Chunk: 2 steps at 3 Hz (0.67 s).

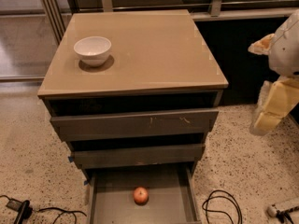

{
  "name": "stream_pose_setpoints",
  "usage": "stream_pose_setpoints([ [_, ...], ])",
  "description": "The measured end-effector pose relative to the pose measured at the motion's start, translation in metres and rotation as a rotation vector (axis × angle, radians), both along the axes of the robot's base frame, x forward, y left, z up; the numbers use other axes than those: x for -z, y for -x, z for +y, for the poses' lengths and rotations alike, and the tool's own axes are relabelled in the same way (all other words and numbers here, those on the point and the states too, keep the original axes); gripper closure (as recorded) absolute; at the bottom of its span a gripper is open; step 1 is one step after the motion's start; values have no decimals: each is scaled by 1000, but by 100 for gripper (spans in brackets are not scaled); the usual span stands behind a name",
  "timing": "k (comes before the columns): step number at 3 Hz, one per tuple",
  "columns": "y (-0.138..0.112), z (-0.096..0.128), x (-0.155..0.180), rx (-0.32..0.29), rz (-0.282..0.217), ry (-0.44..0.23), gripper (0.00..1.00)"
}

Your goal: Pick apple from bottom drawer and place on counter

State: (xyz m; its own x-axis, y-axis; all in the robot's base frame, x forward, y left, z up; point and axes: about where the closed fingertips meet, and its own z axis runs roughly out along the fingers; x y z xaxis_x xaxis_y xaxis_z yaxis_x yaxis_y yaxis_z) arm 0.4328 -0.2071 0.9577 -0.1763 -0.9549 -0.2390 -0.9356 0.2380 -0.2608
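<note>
Down at the front, the bottom drawer is sitting pulled open. The apple is lying on its flat grey floor, near the middle and away from the side walls. Black cables are lying on the speckled floor on both sides. Just above, the two upper drawers are sticking out a little and hanging over the back of the open one. Further up, the counter is showing lots of bare room, with a white bowl resting near its left side. The gripper is hanging off to the right of the cabinet, higher than the counter top and well apart from the apple. It is open. I think the reach has just begun. To do it well, the arm should be coming down from the front, missing the drawer fronts above. Then it should be squeezing the apple gently round its middle so it is not rolling away.
</note>
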Motion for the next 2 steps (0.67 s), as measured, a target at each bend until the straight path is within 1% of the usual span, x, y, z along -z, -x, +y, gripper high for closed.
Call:
stream_pose_setpoints([
  [1, 12, 13, 37, -23, -24, -76, 0],
  [2, 27, 43, 85, -65, -44, -169, 0],
])
